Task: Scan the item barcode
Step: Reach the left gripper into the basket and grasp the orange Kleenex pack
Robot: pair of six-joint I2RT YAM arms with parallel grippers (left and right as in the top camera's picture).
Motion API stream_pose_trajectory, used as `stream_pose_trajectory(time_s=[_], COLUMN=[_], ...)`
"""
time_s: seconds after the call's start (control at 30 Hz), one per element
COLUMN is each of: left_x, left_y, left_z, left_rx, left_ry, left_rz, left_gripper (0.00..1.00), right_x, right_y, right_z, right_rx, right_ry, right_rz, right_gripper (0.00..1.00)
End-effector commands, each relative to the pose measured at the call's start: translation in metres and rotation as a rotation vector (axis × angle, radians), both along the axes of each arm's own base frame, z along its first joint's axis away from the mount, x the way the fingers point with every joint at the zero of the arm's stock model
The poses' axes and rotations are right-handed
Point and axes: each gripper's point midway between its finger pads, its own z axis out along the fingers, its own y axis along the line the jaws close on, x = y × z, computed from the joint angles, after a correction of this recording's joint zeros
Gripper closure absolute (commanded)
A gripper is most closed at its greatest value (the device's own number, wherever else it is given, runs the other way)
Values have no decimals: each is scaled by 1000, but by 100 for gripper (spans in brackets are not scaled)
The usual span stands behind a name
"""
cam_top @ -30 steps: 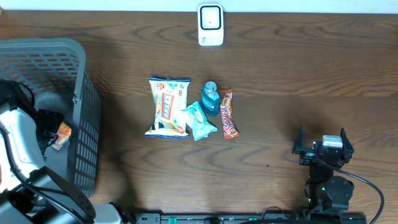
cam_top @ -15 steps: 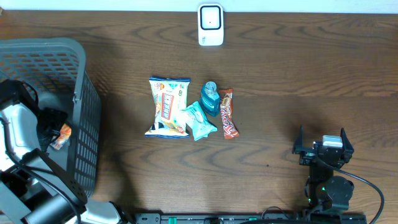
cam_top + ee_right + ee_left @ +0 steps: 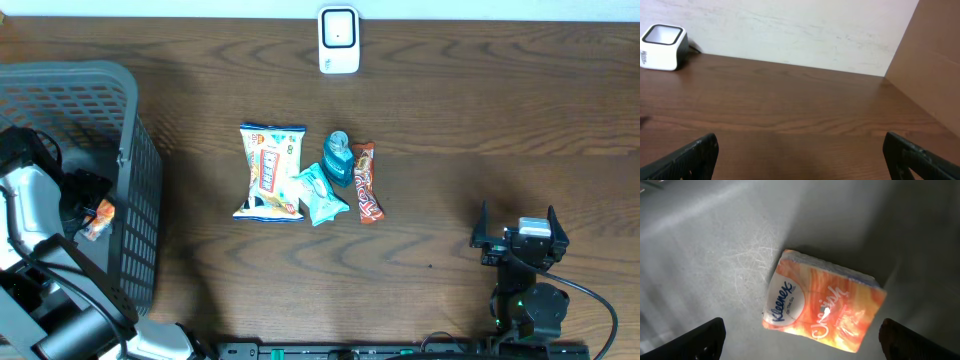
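An orange Kleenex tissue pack [image 3: 825, 302] lies flat on the grey floor of the basket [image 3: 135, 130] at the table's left. My left gripper [image 3: 801, 332] hangs open just above it, with one dark fingertip [image 3: 705, 340] on either side and neither touching it. In the overhead view the pack [image 3: 100, 215] shows beside the left gripper [image 3: 82, 195] inside the basket. The white barcode scanner [image 3: 339, 40] stands at the table's far edge. At the front right my right gripper [image 3: 520, 238] rests open and empty; the wrist view shows only bare wood between its fingertips [image 3: 695, 155].
In the middle of the table lie a chip bag [image 3: 270, 172], a teal packet [image 3: 322, 194], a teal bottle [image 3: 338, 156] and a candy bar [image 3: 367, 182]. The scanner [image 3: 662, 41] shows far left in the right wrist view. A brown board [image 3: 935, 65] stands at the right.
My left arm has shifted slightly inside the basket, staying over the tissue pack. The right arm has not moved.
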Motion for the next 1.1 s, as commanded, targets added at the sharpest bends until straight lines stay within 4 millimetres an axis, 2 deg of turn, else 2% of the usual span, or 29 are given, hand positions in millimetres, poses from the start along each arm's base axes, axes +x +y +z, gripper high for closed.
stream_pose_trajectory(time_s=[0.0, 0.2, 0.33, 0.5, 0.6, 0.83, 1.0, 1.07], left_x=[-5, -9, -13, -15, -15, -10, -4, 0], left_y=[-3, -6, -9, -10, -10, -6, -4, -6], left_z=[-20, -45, -53, -53, -50, -29, 1, 20], left_rx=[-32, -80, -101, -107, -107, -86, -32, -14], left_ry=[55, 117, 144, 151, 153, 124, 46, -18], left_rz=[-36, -39, -39, -39, -39, -38, -39, -42], left_gripper=[2, 2, 1, 23, 33, 36, 36, 35], right_x=[-1, -1, -1, -1, -1, -1, -1, -1], right_y=[-2, -2, -2, -2, -2, -2, -2, -2], right_z=[0, 0, 0, 0, 0, 0, 0, 0], right_rx=[-7, -7, -7, -7, -7, -7, -7, -7], right_ry=[1, 1, 1, 1, 1, 1, 1, 1], right_rz=[-11, -11, -11, -11, -11, -11, -11, -11], right_gripper=[1, 1, 1, 1, 1, 1, 1, 1])
